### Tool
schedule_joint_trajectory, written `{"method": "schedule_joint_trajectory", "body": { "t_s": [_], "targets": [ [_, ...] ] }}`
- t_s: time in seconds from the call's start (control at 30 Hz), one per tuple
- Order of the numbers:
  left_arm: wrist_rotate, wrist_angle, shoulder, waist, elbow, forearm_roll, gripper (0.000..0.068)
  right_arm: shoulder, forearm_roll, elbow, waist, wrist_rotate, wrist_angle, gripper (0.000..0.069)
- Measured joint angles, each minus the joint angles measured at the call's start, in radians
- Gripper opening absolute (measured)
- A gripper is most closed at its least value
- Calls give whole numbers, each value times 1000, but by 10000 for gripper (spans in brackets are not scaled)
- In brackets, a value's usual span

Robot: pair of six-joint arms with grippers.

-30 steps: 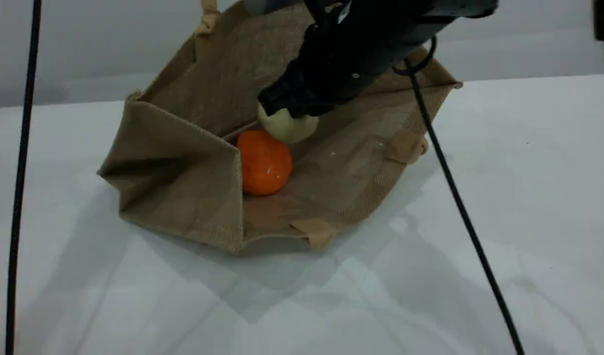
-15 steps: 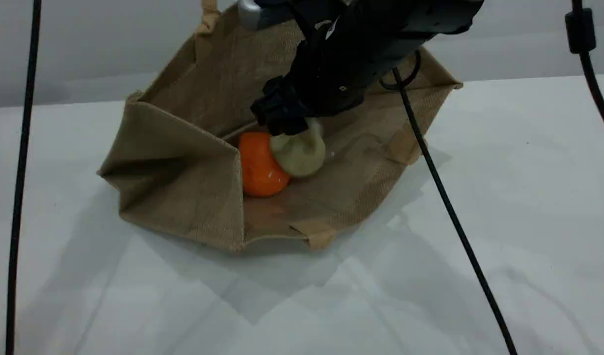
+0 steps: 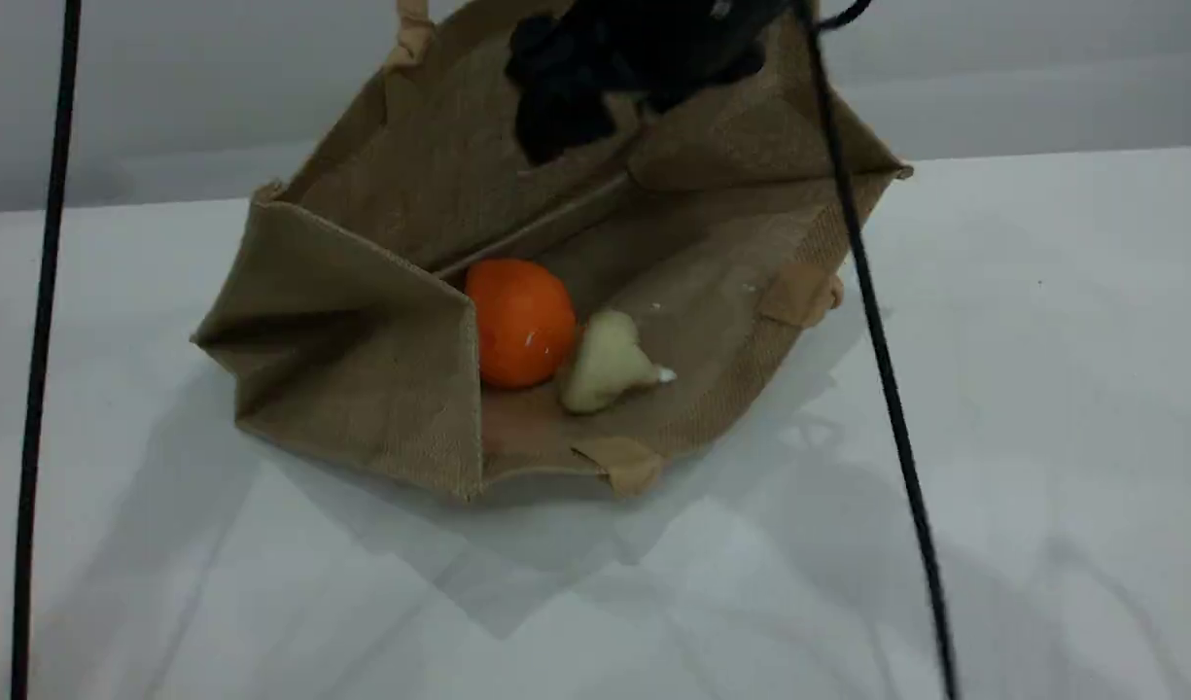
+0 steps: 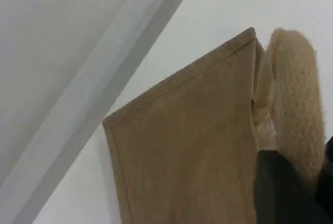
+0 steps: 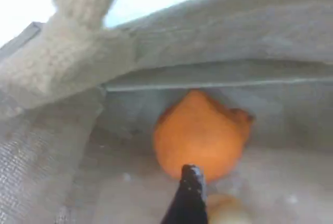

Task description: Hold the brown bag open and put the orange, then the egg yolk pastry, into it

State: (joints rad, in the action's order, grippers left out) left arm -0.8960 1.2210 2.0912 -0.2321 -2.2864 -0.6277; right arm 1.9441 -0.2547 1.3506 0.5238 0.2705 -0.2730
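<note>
White tabletop — grey wall

Table: white, seen below the right claw and on both sides of it.
Wall: grey, seen behind the claw.
Black cords: one far left of the claw, one near its right.

The bag is tan-brown woven jute, the orange bright orange, the pastry pale cream.
</note>
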Motion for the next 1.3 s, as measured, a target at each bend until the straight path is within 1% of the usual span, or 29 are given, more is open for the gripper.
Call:
{"method": "schedule_joint_trajectory", "body": {
  "t_s": [0.13,0.27,0.37,0.57,0.63,0.73,0.83,0.9,0.97,1.03,1.13,1.2,1.3],
  "targets": [
    [0,0,0,0,0,0,91,-64,0,0,-63,0,-92,584],
    [0,0,0,0,0,0,91,-137,23,1,-154,0,-190,584],
    [0,0,0,0,0,0,91,-197,24,2,-232,0,-239,584],
    [0,0,0,0,0,-1,91,-311,38,2,-387,0,-272,584],
    [0,0,0,0,0,-7,91,-337,38,2,-426,0,-280,584],
    [0,0,0,0,0,-9,91,-347,38,2,-469,0,-293,584],
    [0,0,0,0,0,-9,103,-347,41,2,-488,1,-299,584],
    [3,-1,0,0,0,-17,146,-347,40,2,-488,1,-299,584],
    [18,-6,0,0,0,-25,221,-347,37,2,-488,1,-299,584],
    [21,-6,0,0,0,-37,321,-347,37,2,-488,1,-298,584],
    [22,-5,0,0,0,-38,442,-349,37,2,-488,1,-298,584],
    [22,-5,0,0,0,-37,485,-354,37,2,-488,1,-303,584],
    [53,1,-6,0,0,-26,505,-379,37,2,-488,1,-323,584]
  ]
}}
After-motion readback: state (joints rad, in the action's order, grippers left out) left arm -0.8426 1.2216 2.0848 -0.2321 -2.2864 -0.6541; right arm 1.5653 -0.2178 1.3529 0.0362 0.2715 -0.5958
